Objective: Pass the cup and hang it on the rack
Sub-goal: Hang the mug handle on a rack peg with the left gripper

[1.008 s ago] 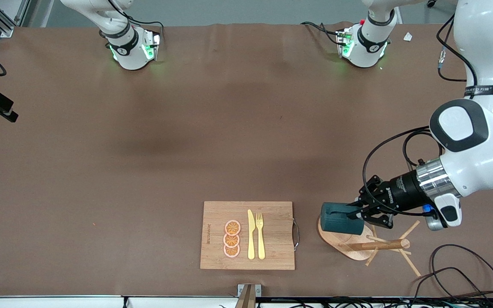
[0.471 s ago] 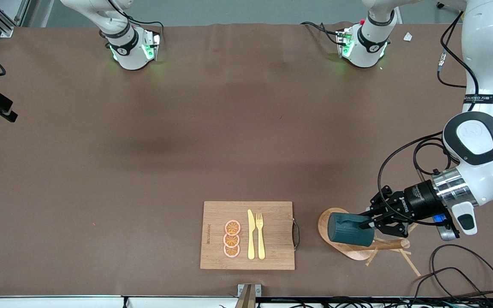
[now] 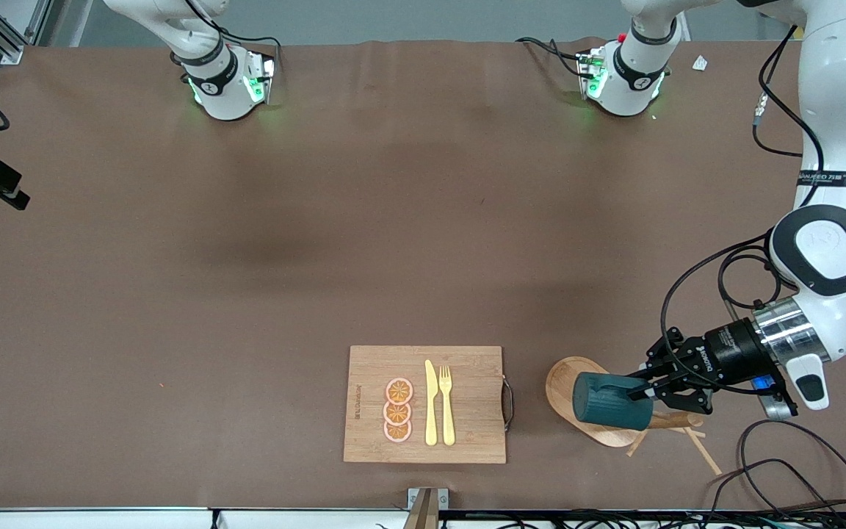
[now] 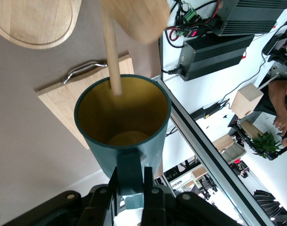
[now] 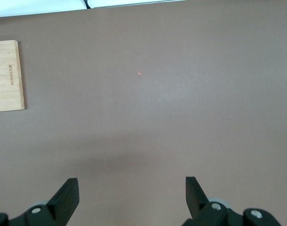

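My left claw is clamping the cup by its handle over the rack, a peg crossing its rim. My right claw is waiting apart over bare table.

The cup hangs over the rack, beside the board on the table.

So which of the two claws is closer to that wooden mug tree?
The left claw. It grips the cup by its handle right over the mug tree, one peg poking into the cup. The right claw hangs open over bare table, well away.
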`<state>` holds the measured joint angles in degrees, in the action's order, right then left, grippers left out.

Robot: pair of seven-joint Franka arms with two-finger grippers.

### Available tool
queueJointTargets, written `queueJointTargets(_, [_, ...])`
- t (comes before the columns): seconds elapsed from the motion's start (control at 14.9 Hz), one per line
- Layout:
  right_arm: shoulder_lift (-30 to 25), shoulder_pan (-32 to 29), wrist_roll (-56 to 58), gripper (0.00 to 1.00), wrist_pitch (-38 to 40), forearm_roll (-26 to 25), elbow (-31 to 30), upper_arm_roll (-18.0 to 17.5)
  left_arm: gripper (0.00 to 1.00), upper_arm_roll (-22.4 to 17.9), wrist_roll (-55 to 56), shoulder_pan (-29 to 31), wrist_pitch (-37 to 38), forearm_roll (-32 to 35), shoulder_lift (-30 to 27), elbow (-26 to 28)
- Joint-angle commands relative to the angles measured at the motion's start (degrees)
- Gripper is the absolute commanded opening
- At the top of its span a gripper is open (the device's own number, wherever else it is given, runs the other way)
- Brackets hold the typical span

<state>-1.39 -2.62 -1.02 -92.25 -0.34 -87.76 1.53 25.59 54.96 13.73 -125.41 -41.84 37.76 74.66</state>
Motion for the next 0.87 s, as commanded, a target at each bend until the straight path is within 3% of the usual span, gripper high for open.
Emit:
queueJointTargets(0.0, [0.3,-0.9,0.1,1.00,0.8,0.1,0.8,-0.6,0.00,0.4,-2.4,0.9,-0.4,-1.4,0.8,0.0])
queueJointTargets(0.81, [0.3,-0.8,0.0,1.00,0.8,0.1,0.9,-0.6,0.01,0.4,-5.1,3.3,-0.4,-3.2,2.3,0.1])
